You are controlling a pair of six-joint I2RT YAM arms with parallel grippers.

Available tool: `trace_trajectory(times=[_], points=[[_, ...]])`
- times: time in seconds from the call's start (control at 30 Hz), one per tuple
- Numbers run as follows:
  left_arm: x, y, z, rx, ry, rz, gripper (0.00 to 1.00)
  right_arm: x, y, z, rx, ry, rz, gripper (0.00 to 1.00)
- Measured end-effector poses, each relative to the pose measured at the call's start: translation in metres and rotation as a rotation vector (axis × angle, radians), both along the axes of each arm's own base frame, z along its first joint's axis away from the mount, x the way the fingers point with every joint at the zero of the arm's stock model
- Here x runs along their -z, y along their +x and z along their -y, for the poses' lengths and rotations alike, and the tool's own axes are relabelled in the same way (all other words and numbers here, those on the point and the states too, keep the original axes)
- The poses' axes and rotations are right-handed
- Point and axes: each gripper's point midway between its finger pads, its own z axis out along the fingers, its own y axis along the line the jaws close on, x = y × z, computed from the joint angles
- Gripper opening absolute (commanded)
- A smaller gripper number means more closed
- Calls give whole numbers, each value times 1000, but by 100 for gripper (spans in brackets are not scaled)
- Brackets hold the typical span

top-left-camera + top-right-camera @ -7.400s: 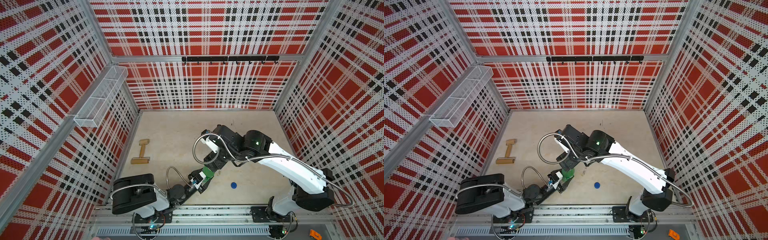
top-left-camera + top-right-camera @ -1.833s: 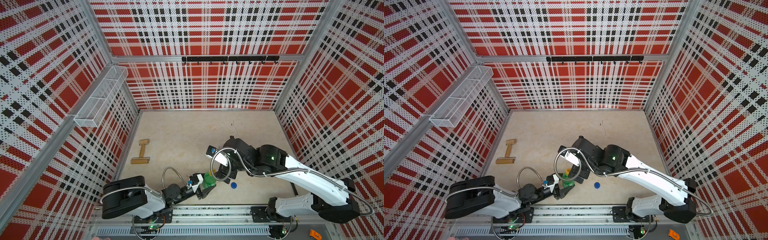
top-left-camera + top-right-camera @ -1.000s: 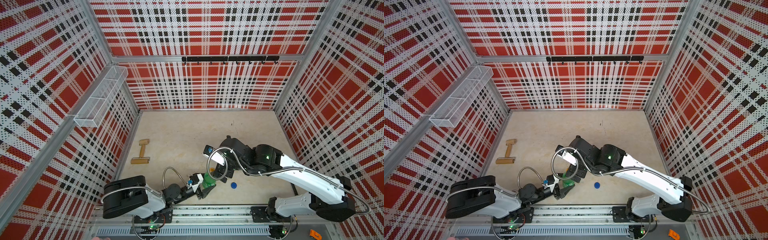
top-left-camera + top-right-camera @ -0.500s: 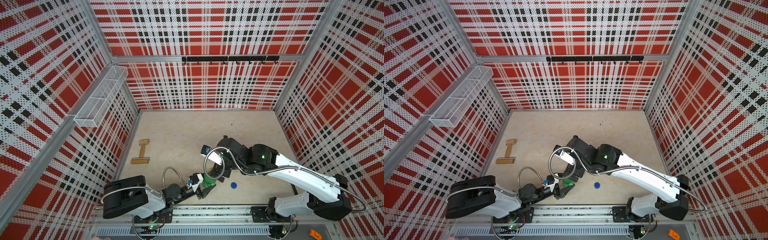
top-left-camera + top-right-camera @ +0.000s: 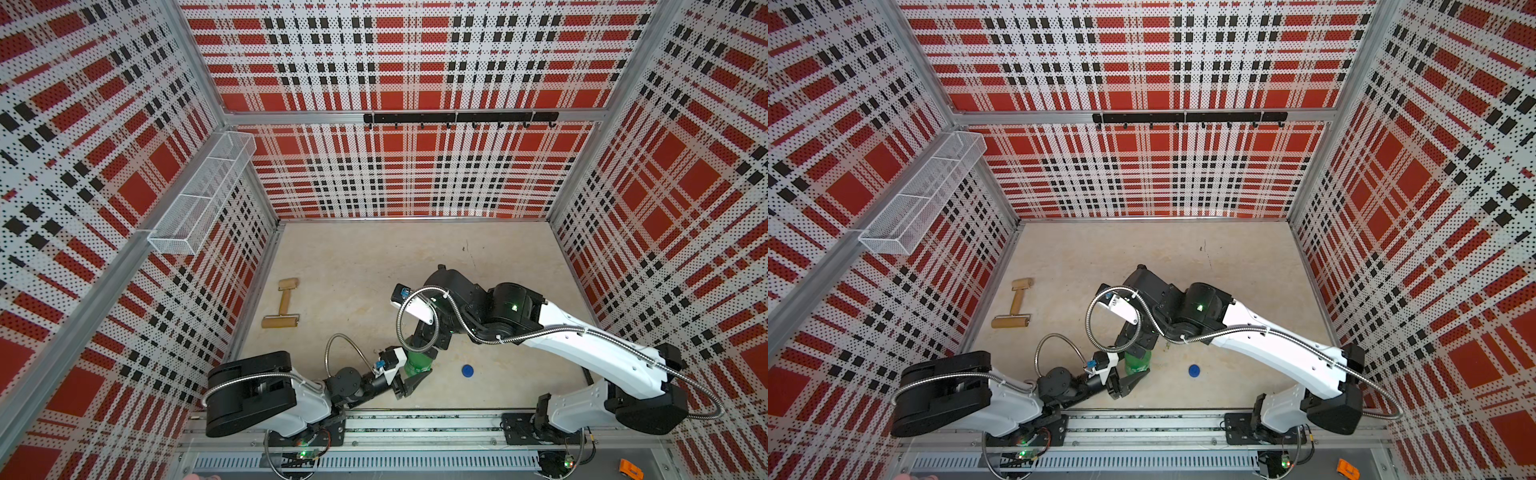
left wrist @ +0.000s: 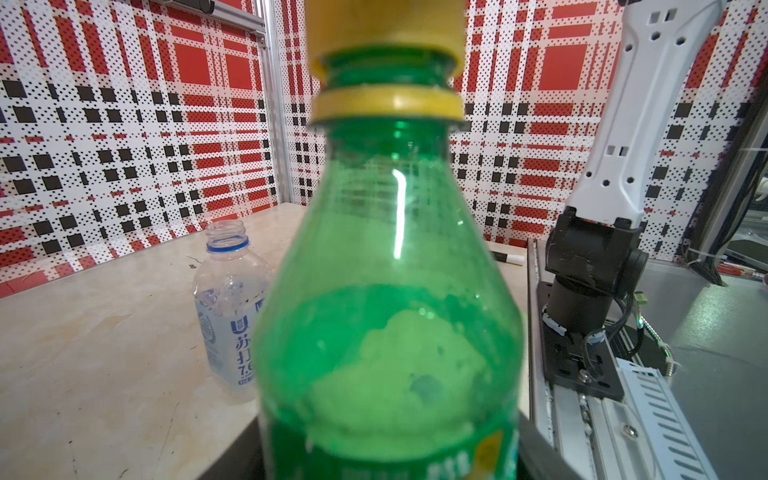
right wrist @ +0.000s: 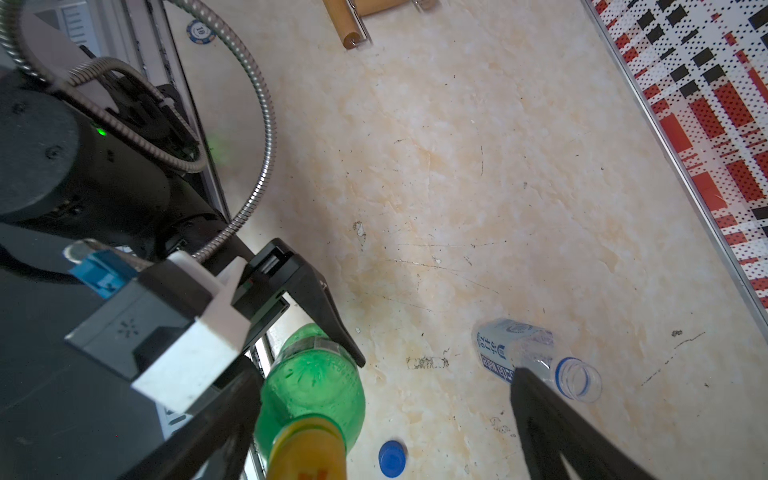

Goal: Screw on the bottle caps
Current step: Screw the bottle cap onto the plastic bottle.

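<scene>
Only the wrist views show the uncapped clear bottle (image 6: 230, 307), upright on the counter (image 6: 104, 353). The left tool (image 5: 409, 368) clamps the green bottle (image 5: 417, 363), lower centre in both top views, with the yellow cap (image 7: 307, 453) atop. The right tool (image 7: 382, 374) gapes above it.

1. Both top views: high overhead, looking down on the whole table (image 5: 374, 257); nearly identical.
2. Left wrist: level, very close to the green bottle (image 6: 386, 291).
3. Right wrist: close, looking steeply down on the same bottle.

right hand (image 7: 384, 372) moved, now over green bottle (image 7: 311, 386)
</scene>
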Motion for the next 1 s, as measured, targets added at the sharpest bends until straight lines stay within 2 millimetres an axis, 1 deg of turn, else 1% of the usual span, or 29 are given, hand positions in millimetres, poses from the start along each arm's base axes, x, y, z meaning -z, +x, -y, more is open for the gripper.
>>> trace_trajectory(times=[0.13, 0.27, 0.33, 0.37, 0.4, 0.43, 0.47, 0.5, 0.57, 0.7, 0.87, 1.0], points=[[0, 0, 0, 0, 0, 0, 64, -7, -6, 1, -19, 23, -2, 99], [0, 0, 0, 0, 0, 1, 64, -14, -11, 18, -15, 32, 17, 98], [0, 0, 0, 2, 1, 4, 64, -22, -15, 26, -27, 51, 29, 91], [0, 0, 0, 2, 3, 7, 64, -26, -18, 29, -37, 62, 31, 86], [0, -1, 0, 2, 6, 11, 64, -29, -22, 31, -51, 74, 30, 74], [1, -1, 1, 3, 11, 17, 64, -32, -25, 33, -68, 79, 27, 68], [1, -2, 1, 4, 17, 26, 64, -32, -29, 34, -85, 81, 18, 68], [2, -2, 1, 6, 22, 33, 64, -31, -33, 34, -96, 80, 2, 70], [3, -3, 2, 6, 35, 56, 64, -27, -39, 34, -120, 71, -31, 76], [2, -3, 1, -5, 54, 108, 64, -21, -51, 36, -159, 57, -86, 77], [-1, -2, 1, -13, 72, 169, 64, -16, -54, 41, -162, 35, -101, 77], [-2, -2, 1, -16, 78, 195, 64, -5, -53, 45, -150, 0, -107, 75]])
